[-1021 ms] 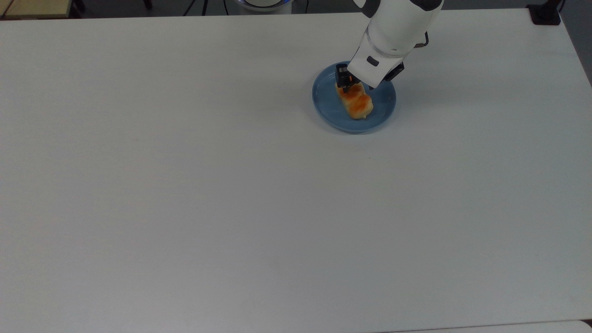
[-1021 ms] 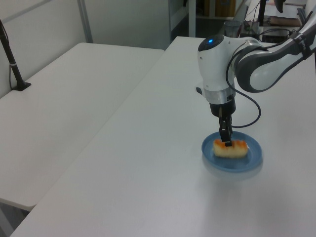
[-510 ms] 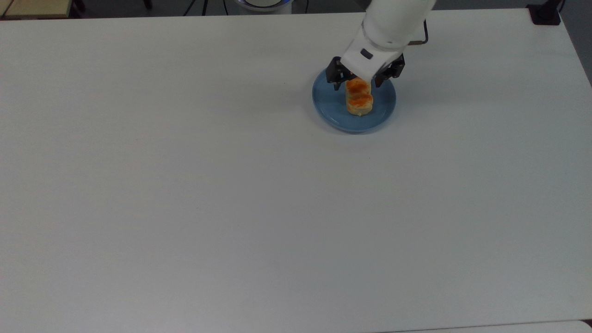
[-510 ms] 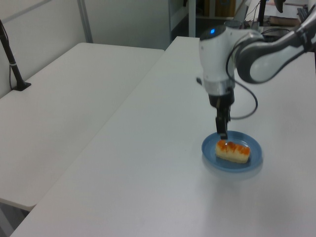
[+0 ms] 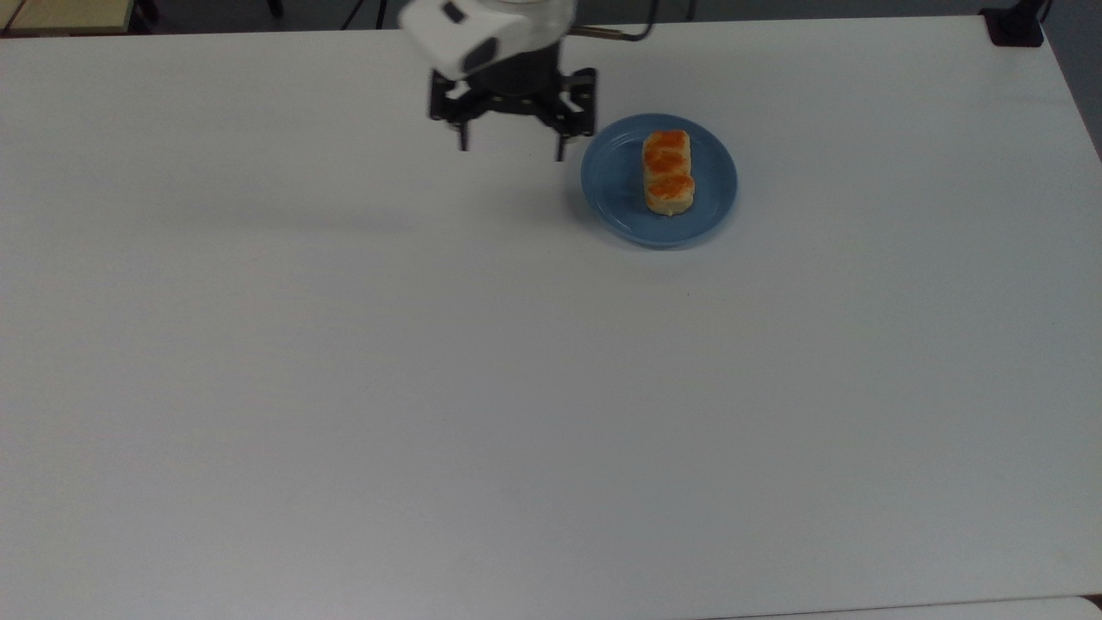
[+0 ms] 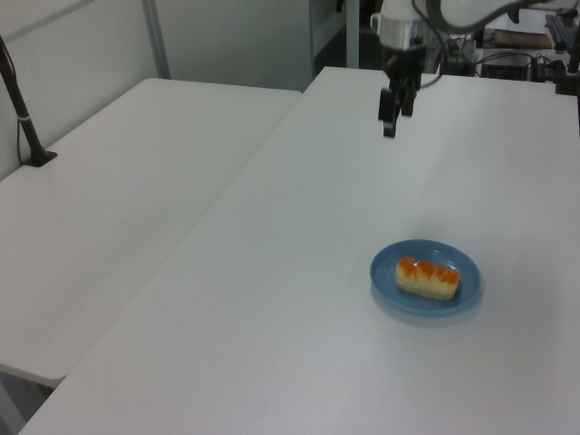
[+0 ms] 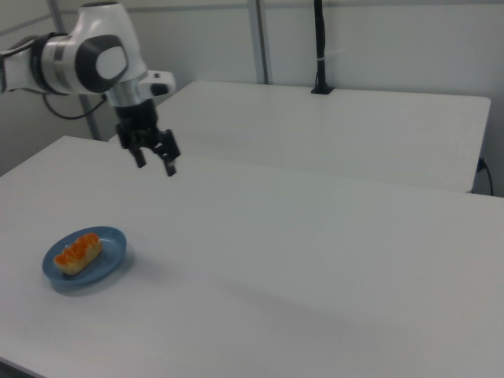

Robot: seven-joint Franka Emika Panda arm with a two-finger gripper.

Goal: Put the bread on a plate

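The bread [image 5: 668,170], an oblong bun with three orange-brown lobes, lies flat on the round blue plate [image 5: 619,188] on the white table. The same bread [image 6: 427,277] and plate [image 6: 389,274] sit low right in the left view. In the right view the bread [image 7: 77,252] rests on the plate [image 7: 110,249] at the lower left. My gripper [image 5: 511,149] hangs open and empty above the table, well off the plate toward the top view's left. It also appears raised at the far end [image 6: 390,124] and above the plate [image 7: 156,164].
A second white table [image 7: 331,134] stands beside this one, with a black post [image 7: 319,47] clamped at its far edge. A black clamp [image 5: 1016,26] sits at the table's corner in the top view's upper right.
My gripper let go of the bread, rose, and swung away toward the top view's left. The bread turned a little as it was set down and now lies still on the plate.
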